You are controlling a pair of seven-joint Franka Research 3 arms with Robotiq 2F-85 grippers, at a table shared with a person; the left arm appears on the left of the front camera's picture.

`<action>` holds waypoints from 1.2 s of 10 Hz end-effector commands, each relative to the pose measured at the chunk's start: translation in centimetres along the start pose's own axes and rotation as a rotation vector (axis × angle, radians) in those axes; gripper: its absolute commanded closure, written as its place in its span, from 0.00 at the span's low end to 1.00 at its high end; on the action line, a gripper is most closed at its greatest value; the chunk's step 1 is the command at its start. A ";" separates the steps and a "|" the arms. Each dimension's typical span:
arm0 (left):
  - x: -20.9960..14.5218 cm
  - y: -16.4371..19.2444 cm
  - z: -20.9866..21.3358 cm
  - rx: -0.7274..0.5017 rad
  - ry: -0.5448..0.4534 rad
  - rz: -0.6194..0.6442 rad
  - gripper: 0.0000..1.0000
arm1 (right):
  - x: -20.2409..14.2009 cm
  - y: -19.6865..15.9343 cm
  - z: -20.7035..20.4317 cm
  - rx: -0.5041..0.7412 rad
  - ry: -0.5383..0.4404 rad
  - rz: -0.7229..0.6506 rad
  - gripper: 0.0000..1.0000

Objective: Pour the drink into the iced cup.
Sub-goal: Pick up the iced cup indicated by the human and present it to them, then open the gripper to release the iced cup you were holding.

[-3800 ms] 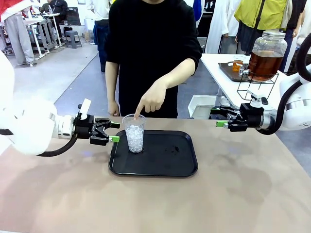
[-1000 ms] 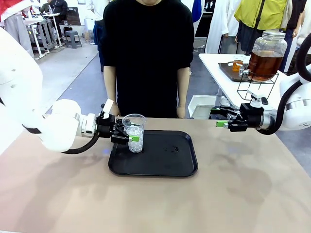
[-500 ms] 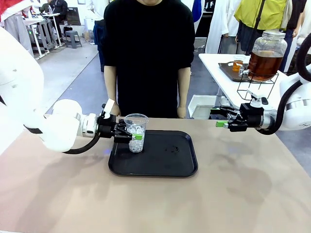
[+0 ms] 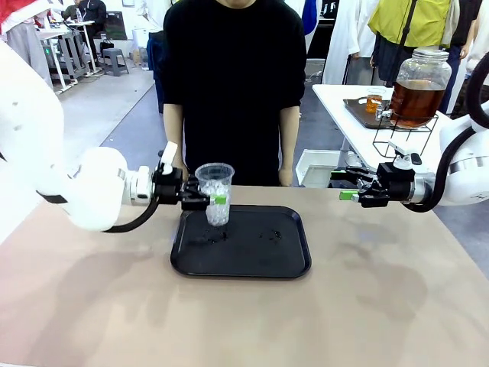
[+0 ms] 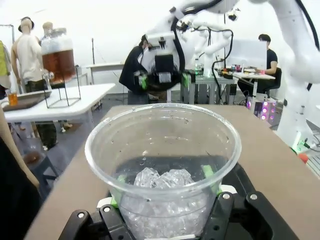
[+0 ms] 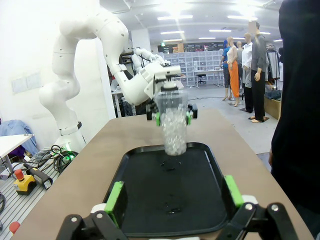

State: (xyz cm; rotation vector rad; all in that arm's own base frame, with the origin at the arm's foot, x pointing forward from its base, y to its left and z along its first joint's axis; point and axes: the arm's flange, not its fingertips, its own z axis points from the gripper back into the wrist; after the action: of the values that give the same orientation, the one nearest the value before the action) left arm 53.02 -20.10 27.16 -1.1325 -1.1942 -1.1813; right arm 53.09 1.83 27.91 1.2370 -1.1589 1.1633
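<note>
A clear plastic iced cup hangs just above the left part of the black tray, held upright by my left gripper, which is shut on it. The left wrist view looks down into the cup, with ice cubes at its bottom and green pads pressed to its sides. From the right wrist view the lifted cup hangs over the tray's far end. My right gripper hovers open over the table's right side, holding nothing; its green fingertips frame the tray. The drink is a brown liquid in a glass jar on the side table.
A person in black stands at the table's far edge, arms hanging down. A white side table at the right back carries the jar on a wire stand and a small tray with a glass. Water drops lie on the black tray.
My left gripper closed on the cup and lifted it off the tray. Earlier the person pointed at the cup, then dropped the hand. The right arm stayed still.
</note>
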 end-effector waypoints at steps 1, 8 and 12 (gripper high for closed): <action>5.0 1.4 -1.2 0.017 -0.005 0.015 0.28 | 0.3 0.0 0.0 0.002 -0.004 0.005 0.00; 10.7 4.5 -3.0 0.009 0.054 0.008 0.28 | 0.3 0.0 0.0 0.002 -0.004 0.005 0.00; 10.7 4.5 -3.0 0.009 0.054 0.008 0.28 | 0.3 0.0 0.0 0.002 -0.004 0.005 0.00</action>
State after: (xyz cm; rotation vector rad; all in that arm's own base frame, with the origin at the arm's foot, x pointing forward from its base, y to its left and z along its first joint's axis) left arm 58.18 -23.44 37.19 -1.0765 -1.1309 -1.2008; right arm 53.10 1.83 27.91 1.2369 -1.1590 1.1633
